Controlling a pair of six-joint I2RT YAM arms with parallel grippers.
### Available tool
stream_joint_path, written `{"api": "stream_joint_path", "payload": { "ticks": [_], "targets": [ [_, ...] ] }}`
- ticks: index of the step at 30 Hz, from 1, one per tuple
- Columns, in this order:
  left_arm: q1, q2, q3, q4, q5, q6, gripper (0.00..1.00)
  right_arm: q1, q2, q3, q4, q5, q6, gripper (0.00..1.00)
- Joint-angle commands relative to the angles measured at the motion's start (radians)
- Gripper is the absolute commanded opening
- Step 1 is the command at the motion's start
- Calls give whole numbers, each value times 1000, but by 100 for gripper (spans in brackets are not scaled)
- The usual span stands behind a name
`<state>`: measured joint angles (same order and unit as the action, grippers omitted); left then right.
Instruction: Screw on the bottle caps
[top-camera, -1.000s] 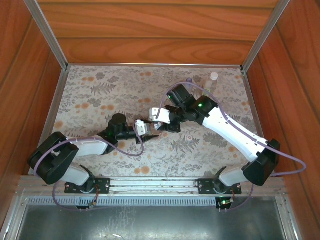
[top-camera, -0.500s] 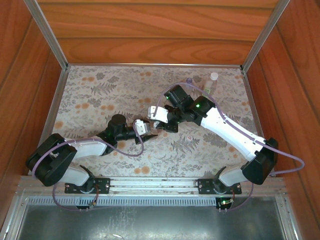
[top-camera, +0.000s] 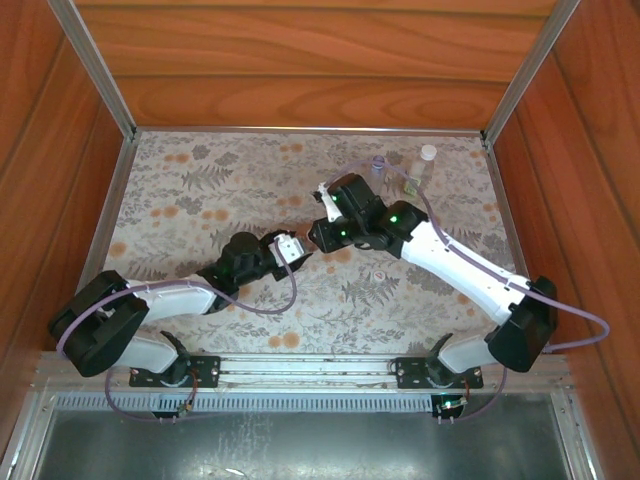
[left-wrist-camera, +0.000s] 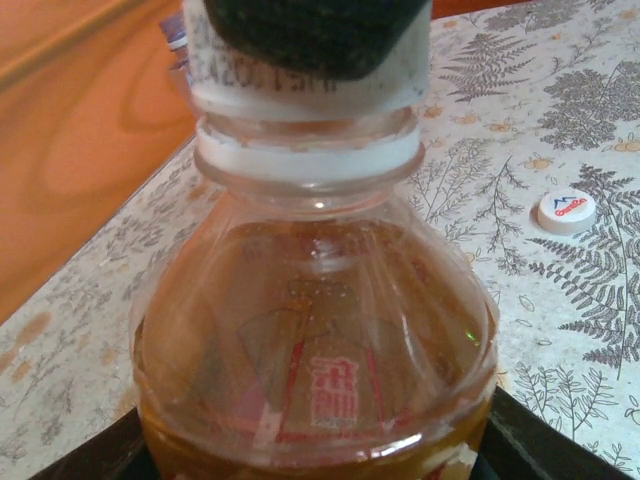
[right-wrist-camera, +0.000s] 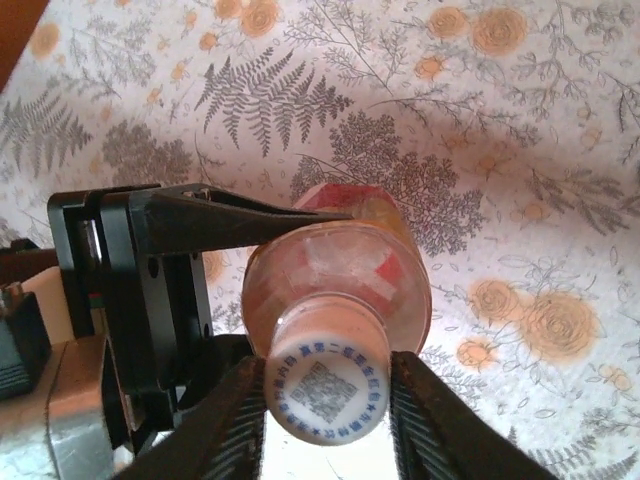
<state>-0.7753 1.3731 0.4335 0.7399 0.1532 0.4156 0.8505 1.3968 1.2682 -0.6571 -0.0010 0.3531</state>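
Observation:
The amber bottle with its red-yellow label stands between both grippers. My left gripper is shut on its lower body, with the dark jaws showing at the bottom corners of the left wrist view. A white cap printed with blue text and a code sits on the bottle's neck. My right gripper is shut on this cap, one ribbed finger on each side. In the top view the left gripper and right gripper meet mid-table. A loose white cap lies on the mat.
Two more bottles stand at the back right: a bluish one and a green-labelled one with a white top. Wooden walls enclose the floral mat on three sides. The left half of the mat is open.
The right wrist has turned over the bottle and its arm has shifted towards the back. The left gripper has moved slightly towards the back with the bottle still in it.

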Motion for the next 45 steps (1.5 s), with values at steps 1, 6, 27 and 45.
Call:
{"api": "stream_joint_path", "payload": {
  "ticks": [1,6,27,45],
  "targets": [
    [0,-49,-4,26,-26,12,56,-3,-106,-57,64,-19,-141,59],
    [4,-130,-49,-30,165,24,56,-2,-287,-185,105,-94,-709,73],
    [2,-211,-37,-223,462,115,56,93,-55,137,-371,-263,-1404,59],
    [1,-262,-53,-258,388,120,56,102,37,185,-358,-289,-1309,25]
  ]
}}
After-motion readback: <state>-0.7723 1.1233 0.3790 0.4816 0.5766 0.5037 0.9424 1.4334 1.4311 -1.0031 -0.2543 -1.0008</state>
